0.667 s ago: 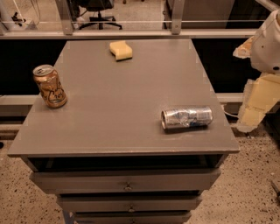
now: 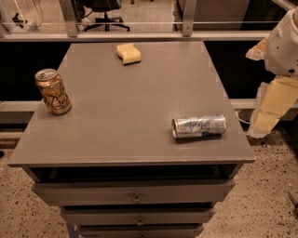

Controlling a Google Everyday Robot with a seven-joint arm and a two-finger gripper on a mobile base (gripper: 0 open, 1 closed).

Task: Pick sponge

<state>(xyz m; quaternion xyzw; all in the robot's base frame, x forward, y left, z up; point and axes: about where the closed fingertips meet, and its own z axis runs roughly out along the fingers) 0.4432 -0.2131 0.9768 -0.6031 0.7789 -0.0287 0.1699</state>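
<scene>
The sponge is a small pale yellow foam block with a wavy edge. It lies flat near the far edge of the grey cabinet top, a little left of centre. My gripper hangs off the right side of the cabinet, beyond its right edge, below the white arm. It is far from the sponge and holds nothing that I can see.
A gold drink can stands upright near the left edge. A silver can lies on its side at the front right. Drawers sit below the top. A rail and an office chair are behind.
</scene>
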